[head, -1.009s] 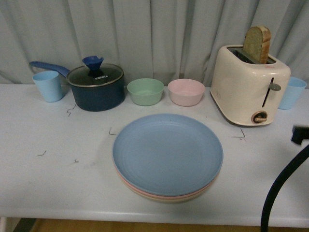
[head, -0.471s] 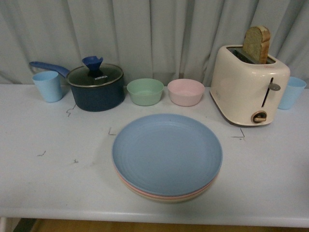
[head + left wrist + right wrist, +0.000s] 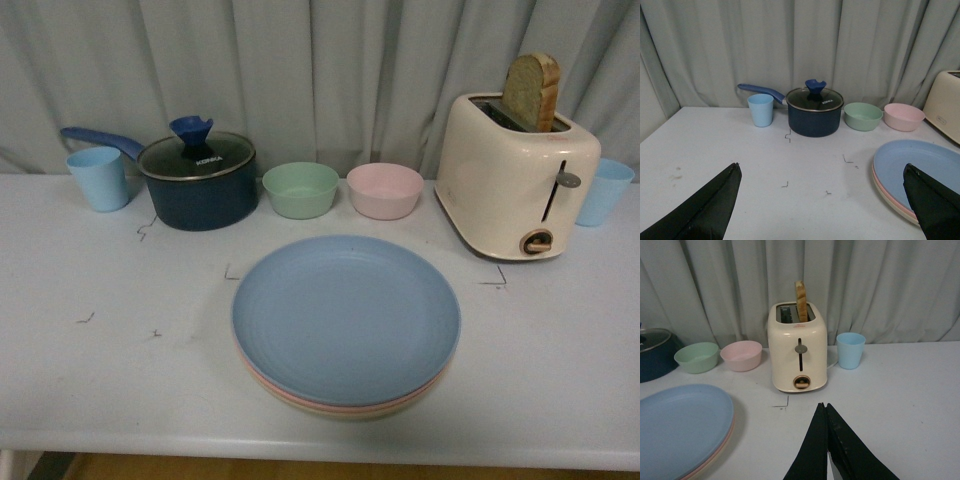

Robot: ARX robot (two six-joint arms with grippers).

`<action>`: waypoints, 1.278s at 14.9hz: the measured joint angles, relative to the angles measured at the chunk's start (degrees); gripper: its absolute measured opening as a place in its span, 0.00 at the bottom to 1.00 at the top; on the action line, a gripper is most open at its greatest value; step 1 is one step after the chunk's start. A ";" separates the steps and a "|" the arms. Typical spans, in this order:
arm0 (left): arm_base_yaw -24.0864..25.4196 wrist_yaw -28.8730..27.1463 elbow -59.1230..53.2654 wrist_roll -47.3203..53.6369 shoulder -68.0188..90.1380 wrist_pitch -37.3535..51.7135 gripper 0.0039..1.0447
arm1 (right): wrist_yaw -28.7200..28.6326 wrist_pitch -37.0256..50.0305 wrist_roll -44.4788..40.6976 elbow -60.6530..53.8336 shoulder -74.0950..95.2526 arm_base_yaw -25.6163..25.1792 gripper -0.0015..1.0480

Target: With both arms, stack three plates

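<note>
The front view shows neither arm, only the stack of plates lying flat on the white counter, light blue on top with pink and cream rims beneath. The left wrist view shows the left pincer with its fingers spread wide and nothing between them; the stack sits just beside its one finger, and a dark pot and blue cup stand well ahead. The right wrist view shows the right pincer pressed together, empty, with the stack off to its side and a cream toaster holding a bread slice ahead. Being round, the plates have no long axis. Grey curtains hang behind the counter.
</note>
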 joint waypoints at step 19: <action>0.00 -0.02 -0.02 0.00 0.00 0.00 0.94 | 0.00 -34.25 0.00 -0.81 -37.09 0.00 0.02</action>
